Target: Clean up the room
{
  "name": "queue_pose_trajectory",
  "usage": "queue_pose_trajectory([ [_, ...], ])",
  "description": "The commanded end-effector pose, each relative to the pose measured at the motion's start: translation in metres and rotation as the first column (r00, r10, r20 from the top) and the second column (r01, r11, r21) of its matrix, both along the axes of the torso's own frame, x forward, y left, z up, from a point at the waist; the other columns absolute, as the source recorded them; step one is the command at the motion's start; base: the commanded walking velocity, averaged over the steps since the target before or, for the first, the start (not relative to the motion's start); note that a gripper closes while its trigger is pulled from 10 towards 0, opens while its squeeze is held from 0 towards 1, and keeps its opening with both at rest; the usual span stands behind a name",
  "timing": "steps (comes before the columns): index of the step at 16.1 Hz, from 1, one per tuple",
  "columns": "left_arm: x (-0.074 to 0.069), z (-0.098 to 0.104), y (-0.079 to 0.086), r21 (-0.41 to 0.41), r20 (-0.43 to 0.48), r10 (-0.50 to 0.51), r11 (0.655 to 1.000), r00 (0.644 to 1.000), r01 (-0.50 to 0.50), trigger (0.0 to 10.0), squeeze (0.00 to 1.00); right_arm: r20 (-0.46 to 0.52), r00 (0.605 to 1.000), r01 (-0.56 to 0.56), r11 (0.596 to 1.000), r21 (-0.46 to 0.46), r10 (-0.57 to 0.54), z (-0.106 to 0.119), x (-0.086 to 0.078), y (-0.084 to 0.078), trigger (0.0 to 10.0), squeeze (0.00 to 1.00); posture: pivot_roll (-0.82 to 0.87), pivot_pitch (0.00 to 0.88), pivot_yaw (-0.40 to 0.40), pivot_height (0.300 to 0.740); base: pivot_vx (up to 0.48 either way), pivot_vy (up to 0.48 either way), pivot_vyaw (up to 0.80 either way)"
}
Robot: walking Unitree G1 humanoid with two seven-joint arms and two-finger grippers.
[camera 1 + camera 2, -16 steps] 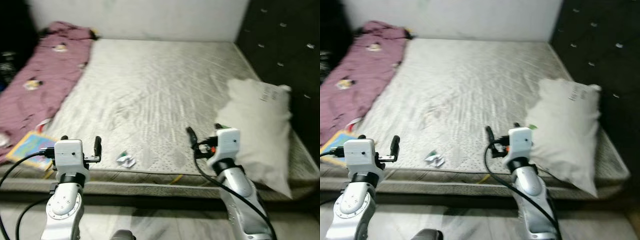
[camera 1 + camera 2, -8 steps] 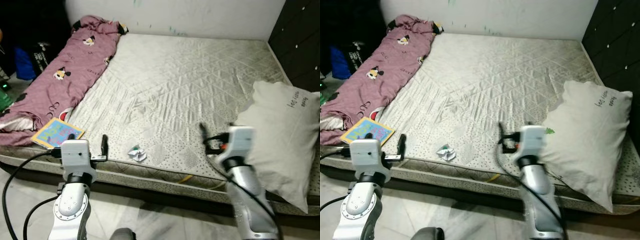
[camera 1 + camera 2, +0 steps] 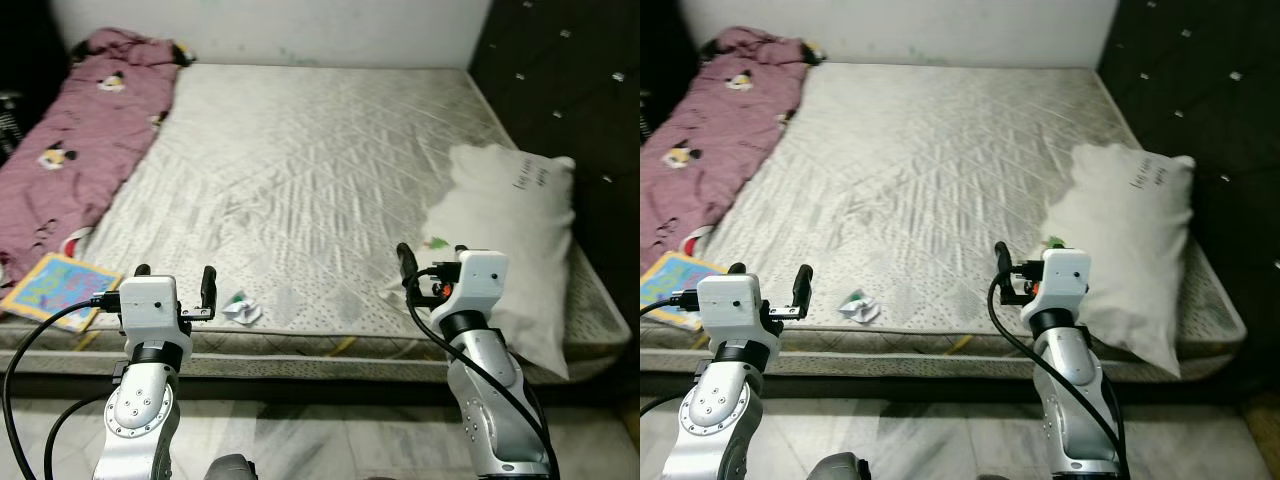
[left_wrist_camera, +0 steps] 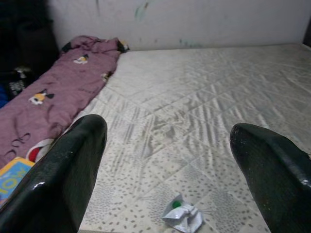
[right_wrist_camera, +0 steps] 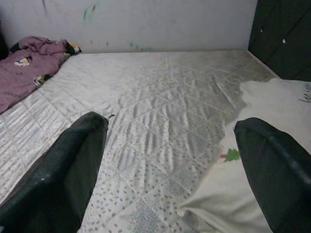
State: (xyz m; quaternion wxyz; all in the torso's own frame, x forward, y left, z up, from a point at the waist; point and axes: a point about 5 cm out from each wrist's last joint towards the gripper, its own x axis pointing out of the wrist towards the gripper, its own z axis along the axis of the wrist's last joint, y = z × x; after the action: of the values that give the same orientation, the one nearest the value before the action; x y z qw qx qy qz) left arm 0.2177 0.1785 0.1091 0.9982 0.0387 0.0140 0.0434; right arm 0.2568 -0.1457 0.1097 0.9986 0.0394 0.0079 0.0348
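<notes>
The robot stands at the foot edge of the bed (image 3: 300,140), both arms raised before it. The left pincer (image 3: 172,283) hangs over the foot edge with its two fingers wide apart and holds nothing; it points toward a crumpled wrapper (image 3: 240,310), which lies on the mattress near that edge, just beside the pincer. In the left wrist view the wrapper (image 4: 182,217) sits low between the two fingers, so the arm seems lined up for a reach — this is my judgement only. The right pincer (image 3: 430,262) is also wide open and empty, near the foot edge, close to the pillow (image 3: 505,240).

The pillow lies askew along the right edge of the bed, partly over the side; probably it belongs at the head. A purple blanket (image 3: 75,130) is bunched along the left edge, and a colourful book (image 3: 55,288) rests at the left foot corner, beside the blanket — both look left there carelessly. The wrapper seems the nearest thing to take first.
</notes>
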Motion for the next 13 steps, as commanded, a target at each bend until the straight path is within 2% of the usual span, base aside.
queue_pose_trajectory([
  [1,-0.0011,-0.0001,0.0031,0.004,-0.009,0.007,1.0,1.0,-0.007,10.0,0.0,-0.018,1.0,0.002,1.0,0.007,-0.002,-0.0022,0.0006,0.0002,10.0,0.0,0.02,0.062,-0.042,0.74,0.0,0.0,-0.8],
  [5,-0.0009,-0.0004,0.0025,-0.001,-0.014,-0.004,1.0,1.0,0.004,10.0,0.0,-0.021,1.0,0.003,1.0,0.016,-0.003,-0.0024,0.0001,0.0002,10.0,0.0,0.02,0.066,-0.04,0.74,0.0,0.0,-0.7],
  [13,-0.0005,0.0011,0.0009,-0.012,-0.002,-0.02,1.0,1.0,0.02,10.0,0.0,-0.023,1.0,-0.01,1.0,0.021,0.01,-0.0023,0.0006,0.0014,10.0,0.0,0.02,0.067,-0.044,0.74,0.031,0.0,0.0],
])
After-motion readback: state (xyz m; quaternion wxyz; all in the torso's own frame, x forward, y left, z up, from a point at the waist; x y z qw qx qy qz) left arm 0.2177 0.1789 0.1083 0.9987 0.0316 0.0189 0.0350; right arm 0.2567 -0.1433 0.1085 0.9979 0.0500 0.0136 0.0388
